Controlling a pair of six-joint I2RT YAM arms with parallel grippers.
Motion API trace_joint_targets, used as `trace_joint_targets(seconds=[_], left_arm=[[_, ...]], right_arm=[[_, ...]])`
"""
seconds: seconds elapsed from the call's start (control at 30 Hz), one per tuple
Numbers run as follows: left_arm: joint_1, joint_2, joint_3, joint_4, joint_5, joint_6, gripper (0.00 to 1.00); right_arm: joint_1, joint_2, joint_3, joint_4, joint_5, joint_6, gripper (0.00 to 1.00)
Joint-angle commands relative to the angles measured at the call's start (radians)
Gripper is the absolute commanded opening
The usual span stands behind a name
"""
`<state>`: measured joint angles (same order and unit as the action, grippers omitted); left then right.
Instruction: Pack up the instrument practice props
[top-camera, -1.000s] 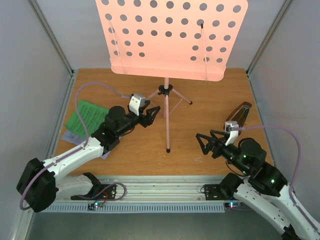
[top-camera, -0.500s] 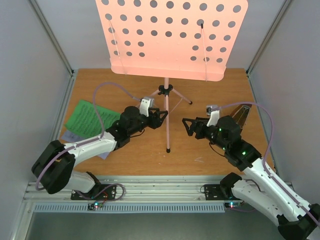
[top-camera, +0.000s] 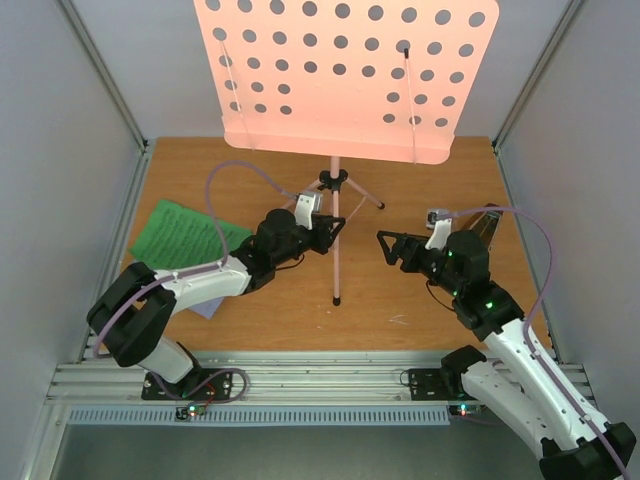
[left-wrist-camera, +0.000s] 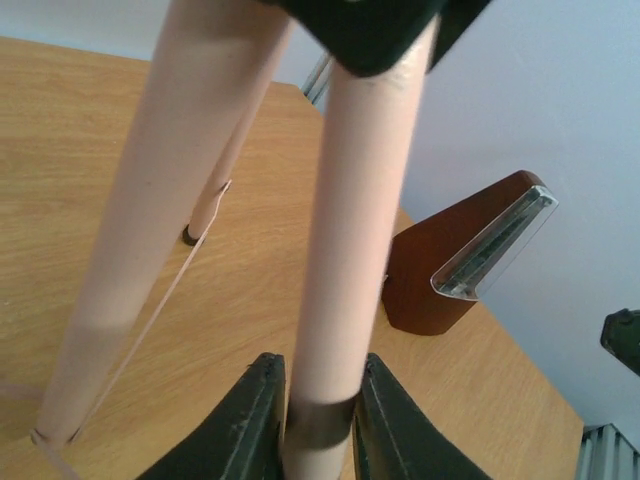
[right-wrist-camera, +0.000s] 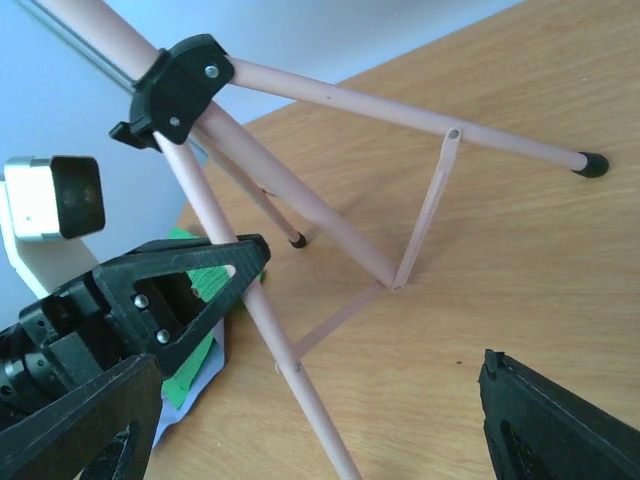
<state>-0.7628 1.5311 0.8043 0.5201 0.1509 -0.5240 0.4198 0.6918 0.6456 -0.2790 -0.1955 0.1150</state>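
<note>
Two arms face the pink tripod music stand with a hole-perforated desk (top-camera: 335, 80), which stands mid-frame on the wooden bench (top-camera: 300, 325) in the top view. Its front leg (top-camera: 336, 270) runs almost straight down the frame from the black hub (top-camera: 331, 181) to a foot at lower centre. The left gripper (top-camera: 330, 228) is on that leg just below the hub. The right gripper (top-camera: 388, 245) sits to the right of the leg, apart from it and pointing left. The green and white printed music sheets (top-camera: 175, 232) lie flat at the left, partly under the left arm. The desk runs off the top edge and covers the upper post.

From the left wrist, the leg rises up the middle of the frame. The jaws stand either side of it at the bottom, pads (left-wrist-camera: 255, 420) flush to the tube as far as we can see, so we judge them closed on it. The small reddish-brown pyramid metronome with a clear cover (left-wrist-camera: 460, 260) stands upright at the right, beyond the leg and well apart; in the top view the right arm covers most of it. The hub is cropped at the top.

From the right wrist, the jaws gape wide and hold nothing, with fingers (right-wrist-camera: 70, 420) in the two lower corners. The leg slants from the hub at upper left to bottom centre. We cannot tell how far ahead of the fingertips it lies. We judge the next move turns on crossing that leg's axis below the left gripper, which blocks part of the sheets.
</note>
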Motion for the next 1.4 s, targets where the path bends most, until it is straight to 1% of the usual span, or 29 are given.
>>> trace_joint_targets(seconds=[0.0, 0.07, 0.13, 0.27, 0.4, 0.53, 0.6, 0.73, 0.87, 1.0, 1.13, 1.2, 1.27, 1.37], left_arm=[[-0.013, -0.003, 0.02, 0.066, 0.021, 0.011, 0.14], [-0.013, -0.007, 0.021, 0.04, 0.033, 0.023, 0.06], [-0.014, -0.019, 0.014, 0.031, 0.054, 0.035, 0.01], [-0.013, -0.065, -0.011, 0.033, 0.135, 0.07, 0.0], [-0.014, -0.103, 0.012, -0.08, 0.284, 0.128, 0.01], [-0.013, -0.149, 0.0, -0.133, 0.416, 0.146, 0.0], [-0.013, -0.17, -0.001, -0.178, 0.458, 0.16, 0.0], [-0.014, -0.203, 0.002, -0.242, 0.518, 0.197, 0.0], [-0.013, -0.219, -0.004, -0.273, 0.521, 0.219, 0.0], [-0.013, -0.218, -0.019, -0.261, 0.52, 0.211, 0.01], [-0.013, -0.227, -0.038, -0.25, 0.501, 0.201, 0.01], [-0.014, -0.241, -0.051, -0.242, 0.476, 0.198, 0.05], [-0.014, -0.253, -0.059, -0.248, 0.444, 0.2, 0.11], [-0.014, -0.267, -0.065, -0.271, 0.401, 0.21, 0.14]], right_arm=[[-0.05, 0.005, -0.017, 0.043, -0.074, 0.029, 0.88], [-0.076, 0.013, -0.015, 0.053, -0.113, 0.045, 0.87], [-0.09, 0.015, -0.015, 0.066, -0.137, 0.049, 0.87], [-0.101, 0.009, -0.007, 0.074, -0.153, 0.02, 0.87], [-0.107, -0.003, -0.013, 0.116, -0.197, -0.022, 0.86], [-0.107, -0.011, -0.033, 0.234, -0.298, -0.069, 0.86], [-0.107, -0.003, -0.037, 0.274, -0.355, -0.084, 0.85], [-0.107, 0.029, -0.056, 0.405, -0.419, -0.095, 0.83], [-0.107, 0.088, -0.068, 0.535, -0.493, -0.079, 0.8], [-0.105, 0.165, -0.075, 0.672, -0.569, -0.058, 0.77], [-0.1, 0.256, -0.039, 0.72, -0.608, -0.072, 0.75], [-0.097, 0.292, -0.019, 0.738, -0.617, -0.08, 0.74], [-0.094, 0.32, -0.001, 0.755, -0.621, -0.091, 0.74], [-0.093, 0.356, 0.029, 0.757, -0.619, -0.144, 0.72]])
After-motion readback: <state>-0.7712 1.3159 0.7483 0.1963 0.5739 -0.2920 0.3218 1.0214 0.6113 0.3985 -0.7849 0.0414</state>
